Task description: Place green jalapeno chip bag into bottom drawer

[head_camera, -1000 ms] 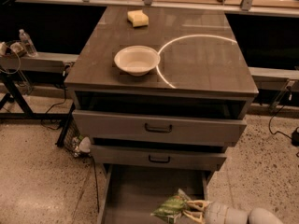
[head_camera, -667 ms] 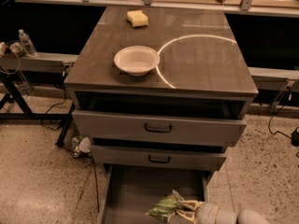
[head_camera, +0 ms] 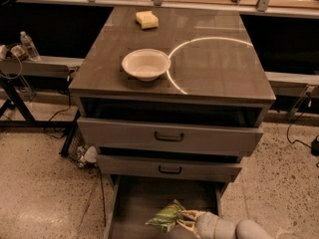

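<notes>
Gripper (head_camera: pixel 183 221): at the bottom edge of the view, reaching in from the right on a pale arm; fingers opening at the right end of the green jalapeno chip bag (head_camera: pixel 163 217).
Bag: just left of the fingers, over the grey floor of the bottom drawer (head_camera: pixel 144 195) and between its side walls; contact with the floor cannot be told.
Bottom drawer: pulled well out, floor bare ahead of the bag.
Just changed: bag and gripper carried leftward — from the drawer's right side a second ago to about its middle now; more of the arm in view.
Meaning for task: judged late in the job; bag already inside the drawer's outline, release under way. Light, crinkly foil likely to cling or slide on opening.
Middle drawer (head_camera: pixel 170 170): slightly out, dark handle showing, no shift from the earlier views.
Top drawer (head_camera: pixel 168 136): further out than the middle one, likewise unmoved.
Cabinet top (head_camera: pixel 219 68): white bowl (head_camera: pixel 146 63) near the front left, yellow sponge (head_camera: pixel 147 19) at the back — both as before, well apart from the work.
</notes>
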`<state>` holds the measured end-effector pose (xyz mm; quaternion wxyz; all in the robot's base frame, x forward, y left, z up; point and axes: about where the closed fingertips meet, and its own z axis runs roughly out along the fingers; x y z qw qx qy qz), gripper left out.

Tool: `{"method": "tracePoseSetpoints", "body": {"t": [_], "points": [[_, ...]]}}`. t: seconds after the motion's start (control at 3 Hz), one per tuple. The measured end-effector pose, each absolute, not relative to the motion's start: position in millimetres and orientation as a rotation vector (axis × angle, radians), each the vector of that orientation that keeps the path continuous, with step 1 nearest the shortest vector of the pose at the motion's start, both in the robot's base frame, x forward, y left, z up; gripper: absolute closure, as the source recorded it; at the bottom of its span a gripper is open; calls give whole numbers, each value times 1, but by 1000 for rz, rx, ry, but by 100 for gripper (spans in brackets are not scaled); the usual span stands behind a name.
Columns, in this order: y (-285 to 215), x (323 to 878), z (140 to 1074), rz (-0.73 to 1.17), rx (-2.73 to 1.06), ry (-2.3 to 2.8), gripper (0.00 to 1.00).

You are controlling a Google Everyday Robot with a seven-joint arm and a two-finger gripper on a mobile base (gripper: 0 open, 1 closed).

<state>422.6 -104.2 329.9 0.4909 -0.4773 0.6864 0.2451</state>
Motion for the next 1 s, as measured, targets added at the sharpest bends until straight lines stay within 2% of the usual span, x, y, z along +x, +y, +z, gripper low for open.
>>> {"method": "tracePoseSetpoints", "body": {"t": [0.67, 1.0], "points": [[-84, 440, 326, 602, -1125, 1650, 1], [-93, 444, 339, 583, -1115, 1644, 3]]}}
